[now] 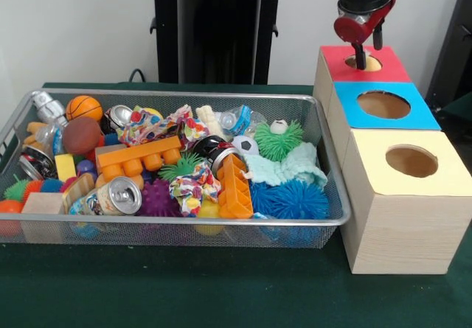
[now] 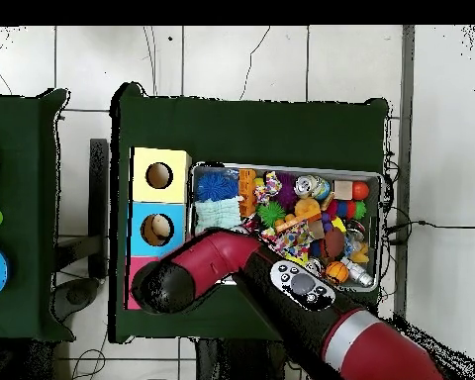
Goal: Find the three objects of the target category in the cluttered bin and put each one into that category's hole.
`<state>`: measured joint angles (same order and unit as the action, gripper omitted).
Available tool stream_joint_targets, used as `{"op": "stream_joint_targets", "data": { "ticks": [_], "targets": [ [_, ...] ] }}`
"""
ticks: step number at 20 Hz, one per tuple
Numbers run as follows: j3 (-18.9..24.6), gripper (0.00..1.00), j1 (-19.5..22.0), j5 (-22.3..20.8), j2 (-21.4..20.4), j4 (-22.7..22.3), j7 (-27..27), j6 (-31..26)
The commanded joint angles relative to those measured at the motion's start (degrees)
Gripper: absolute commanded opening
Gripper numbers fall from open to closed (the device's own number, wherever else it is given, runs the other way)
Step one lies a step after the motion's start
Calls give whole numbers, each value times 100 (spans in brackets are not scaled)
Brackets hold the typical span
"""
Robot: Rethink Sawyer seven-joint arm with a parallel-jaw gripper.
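1. Gripper (image 1: 361, 57) is seen poised directly over the red box (image 1: 394, 65), its tip reaching into the red box's hole (image 1: 366, 63); it is released, and no carried object is visible.
2. Target objects are judged to lie in the wire bin (image 1: 333, 167), among cans, spiky balls and blocks; their category cannot be told.
3. A straight vertical lift is advised before any sideways travel, so the hole's rim is not clipped.
4. The bin is best approached from above.
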<state>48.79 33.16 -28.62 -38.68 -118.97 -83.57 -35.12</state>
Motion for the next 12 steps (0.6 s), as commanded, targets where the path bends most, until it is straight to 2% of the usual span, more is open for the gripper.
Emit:
{"op": "stream_joint_targets", "data": {
  "ticks": [1,12],
  "targets": [
    [-71,100,303,-505,-623,572,-411,1294],
    [-275,100,142,-876,-872,630,-646,1962]
  ]
}}
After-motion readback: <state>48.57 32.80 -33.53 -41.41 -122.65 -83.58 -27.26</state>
